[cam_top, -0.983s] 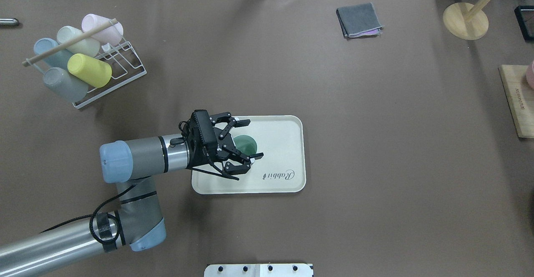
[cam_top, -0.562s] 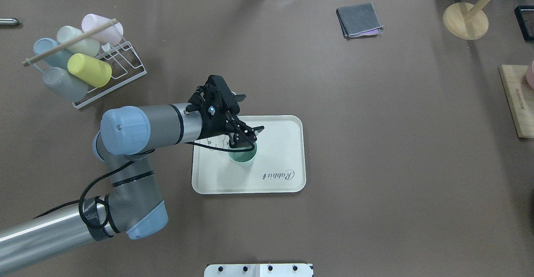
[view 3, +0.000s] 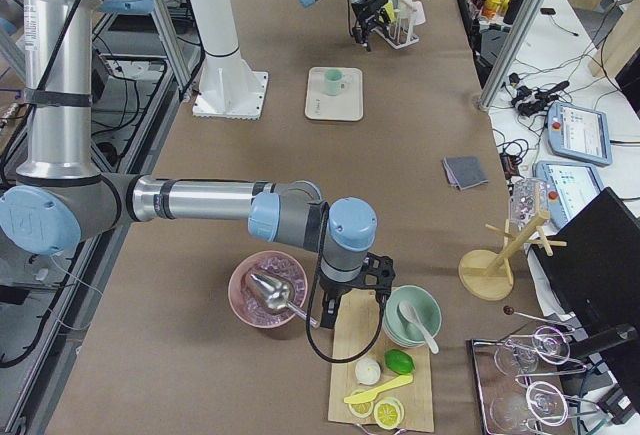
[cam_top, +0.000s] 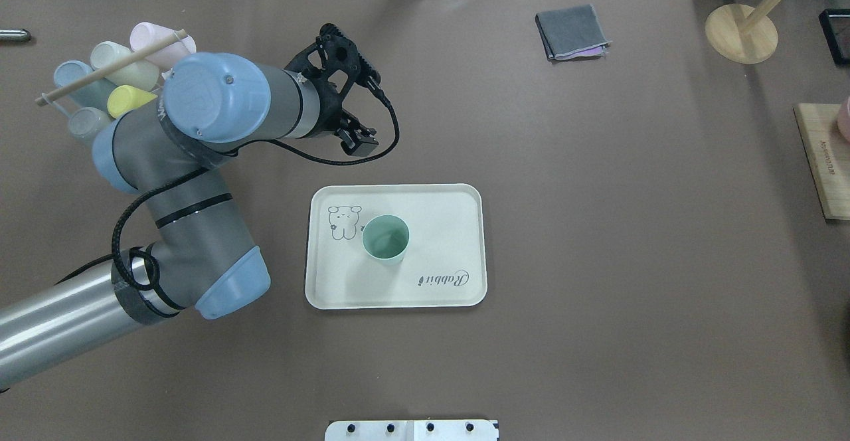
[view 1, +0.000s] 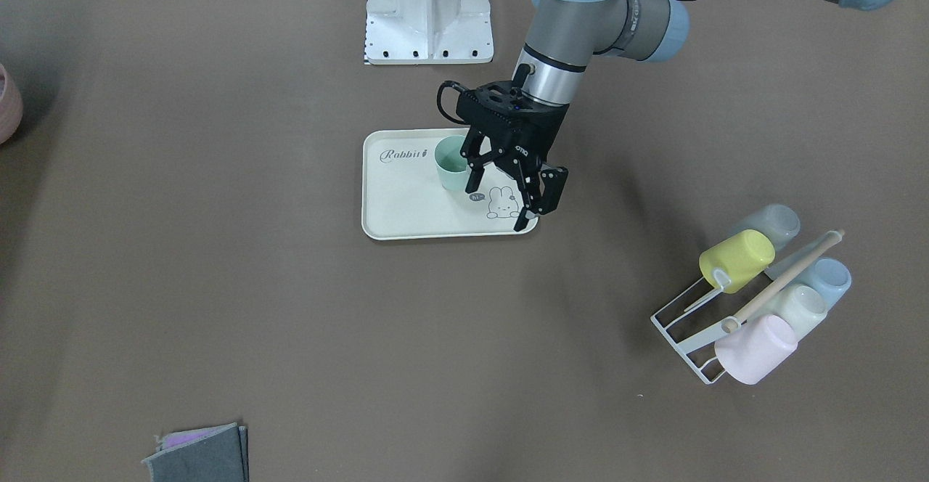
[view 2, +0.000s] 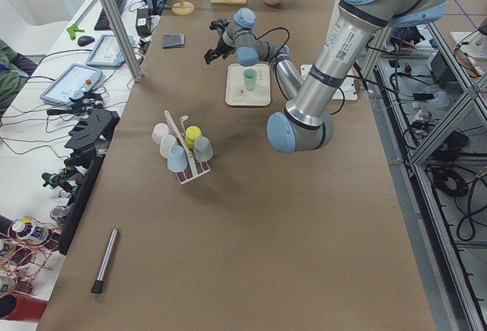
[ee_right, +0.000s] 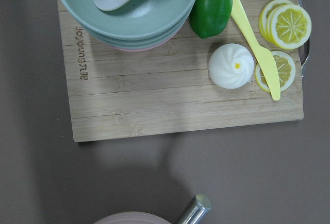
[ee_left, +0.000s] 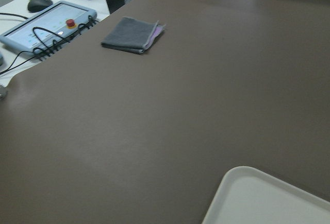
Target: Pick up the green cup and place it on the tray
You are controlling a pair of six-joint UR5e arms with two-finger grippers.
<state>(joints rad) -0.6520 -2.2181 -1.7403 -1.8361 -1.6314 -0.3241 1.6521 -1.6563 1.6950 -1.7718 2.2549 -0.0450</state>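
The left pincer [view 1: 504, 199] is off the cup [cam_top: 385, 238]: up it's gone, jaws spread, swinging away past the far edge of the tray [cam_top: 445, 208]! The cup stands alone now, and the bunny drawing [cam_top: 344, 222] beside it has come into view.

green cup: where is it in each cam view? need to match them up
Exterior front-facing: green cup upper centre, standing on the tray.
Overhead exterior: cup just left of centre.
Exterior left: cup top centre.
Exterior right: cup top centre.
Left wrist-mounted: not in it; only a tray corner shows.
Right wrist-mounted: not in it.
Shared landmark: the cream tray under the cup.
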